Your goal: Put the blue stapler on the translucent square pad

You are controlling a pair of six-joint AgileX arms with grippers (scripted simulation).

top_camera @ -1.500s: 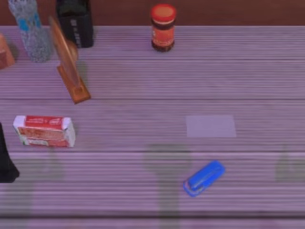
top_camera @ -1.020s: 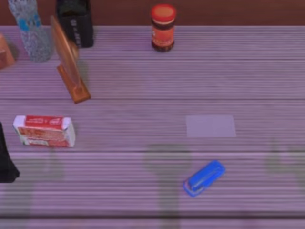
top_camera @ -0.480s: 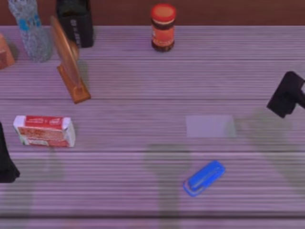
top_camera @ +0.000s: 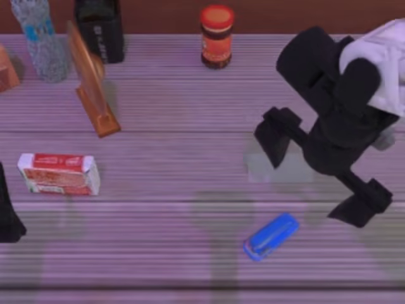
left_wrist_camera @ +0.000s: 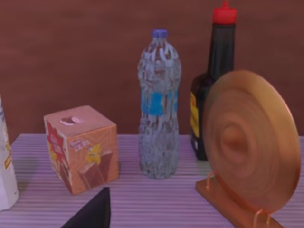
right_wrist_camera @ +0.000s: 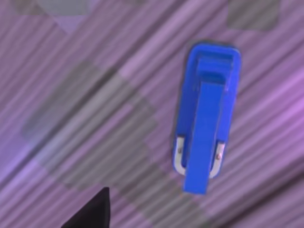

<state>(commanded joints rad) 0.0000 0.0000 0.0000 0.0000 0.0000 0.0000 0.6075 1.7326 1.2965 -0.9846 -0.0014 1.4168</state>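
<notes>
The right arm has swung in from the worktop's right edge, and its end effector (top_camera: 316, 171) now hangs over the stapler near the translucent square pad (top_camera: 288, 172) with its fingers spread wide. The blue stapler (top_camera: 271, 236) lies untouched on the worktop, near the pad on the front side, slanted. The left end effector (top_camera: 7, 215) sits parked at the left edge; I cannot tell its opening.

- The thin translucent greyish-lavender square pad (top_camera: 281, 171) is partly covered by the black right arm.
- The black left arm (top_camera: 7, 218) is cut off at the top view's left edge.
</notes>
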